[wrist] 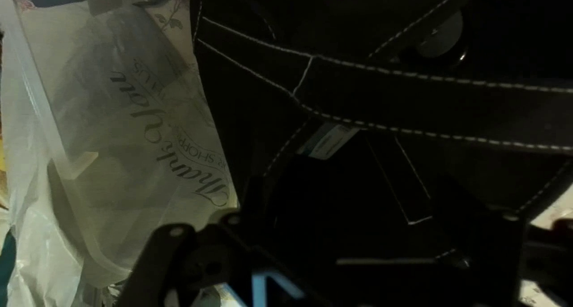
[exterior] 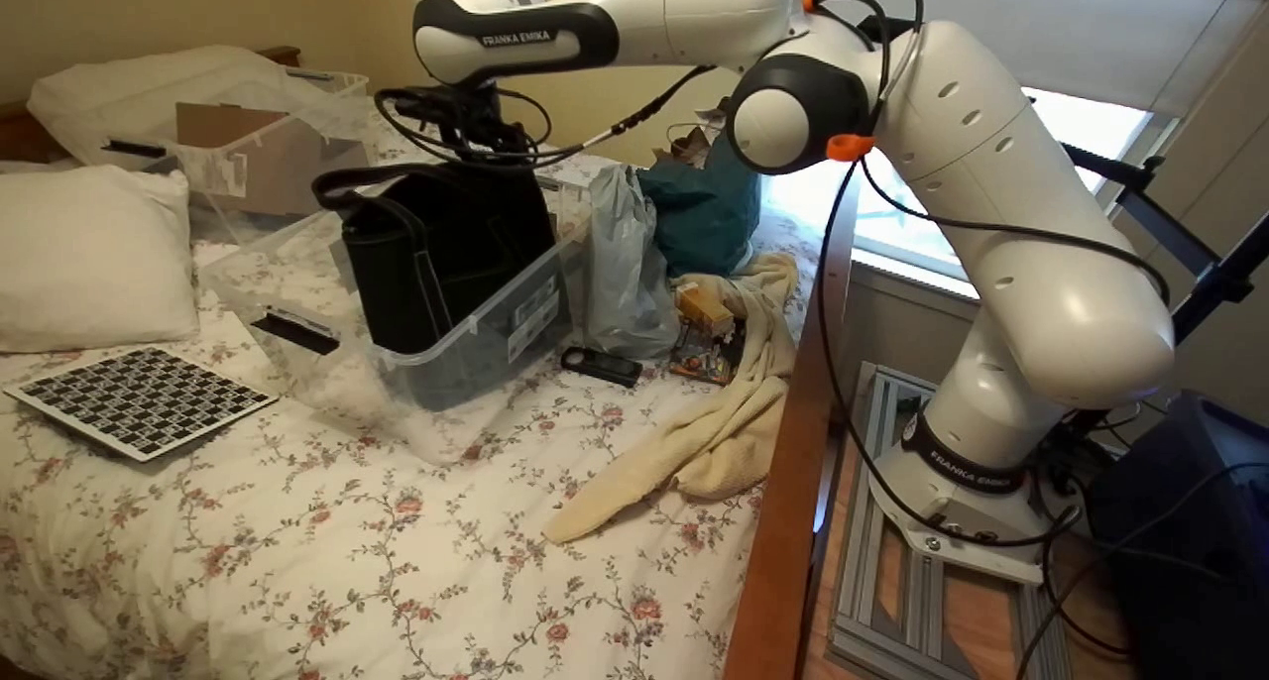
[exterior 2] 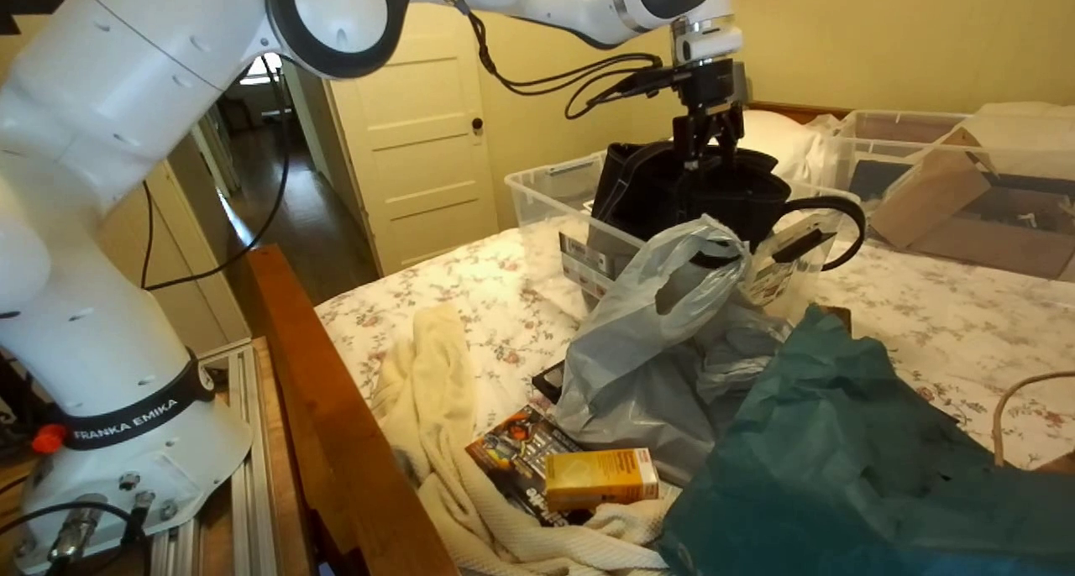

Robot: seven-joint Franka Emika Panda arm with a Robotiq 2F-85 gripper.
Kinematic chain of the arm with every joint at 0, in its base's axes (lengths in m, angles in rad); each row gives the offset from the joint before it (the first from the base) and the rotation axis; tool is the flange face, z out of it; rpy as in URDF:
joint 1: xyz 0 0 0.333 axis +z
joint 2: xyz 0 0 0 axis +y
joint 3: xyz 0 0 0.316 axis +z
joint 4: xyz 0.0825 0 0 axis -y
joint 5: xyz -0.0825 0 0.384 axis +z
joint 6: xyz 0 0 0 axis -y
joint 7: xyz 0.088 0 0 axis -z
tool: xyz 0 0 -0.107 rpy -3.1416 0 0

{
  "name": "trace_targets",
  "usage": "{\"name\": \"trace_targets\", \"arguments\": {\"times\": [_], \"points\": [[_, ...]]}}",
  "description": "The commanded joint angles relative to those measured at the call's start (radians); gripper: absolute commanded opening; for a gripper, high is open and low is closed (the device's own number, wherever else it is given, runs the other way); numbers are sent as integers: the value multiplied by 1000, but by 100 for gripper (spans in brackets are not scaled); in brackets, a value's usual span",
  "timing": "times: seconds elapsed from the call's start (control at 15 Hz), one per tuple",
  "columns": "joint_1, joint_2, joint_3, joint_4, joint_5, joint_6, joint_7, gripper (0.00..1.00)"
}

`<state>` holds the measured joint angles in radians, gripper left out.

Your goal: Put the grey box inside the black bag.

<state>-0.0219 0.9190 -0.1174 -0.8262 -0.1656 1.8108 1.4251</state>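
Note:
The black bag (exterior: 402,293) is a boxy soft bag with loop handles, standing upright in a pale translucent tub (exterior: 461,368). It shows in both exterior views; in the other picture angle the bag (exterior 2: 642,194) has a handle hanging over the tub's side. In the wrist view the bag (wrist: 429,114) fills most of the picture, its strap with white stitching crossing above the jaws. My gripper (exterior 2: 712,158) points down at the bag's mouth. In the wrist view its fingers (wrist: 356,193) stand apart, with nothing visible between them but the dark bag. The grey box is hidden or out of view.
A whitish plastic bag (exterior: 625,274) and a teal bundle (exterior: 704,204) stand beside the tub. A yellow box (exterior 2: 600,477), a cream cloth (exterior: 694,442) and a black device (exterior: 601,365) lie nearby. Another tub (exterior: 233,179) holds cardboard. A checkered board (exterior: 144,397) lies near the pillow.

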Motion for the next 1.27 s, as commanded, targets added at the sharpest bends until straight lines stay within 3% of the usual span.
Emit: {"name": "trace_targets", "arguments": {"times": [0.0,0.2,0.53,0.6,0.73,1.07,1.13,1.2], "points": [[20,-75,-16,-100,-30,69,17,100],[23,-128,-8,-183,-56,161,-44,100],[13,-256,34,-408,-77,373,-291,100],[28,-280,11,-448,-53,406,-351,100],[20,-334,27,-532,-29,461,-466,100],[15,-460,47,-706,47,467,-705,100],[38,-368,9,-579,29,449,-635,100],[38,-391,12,-611,35,449,-664,100]]}}
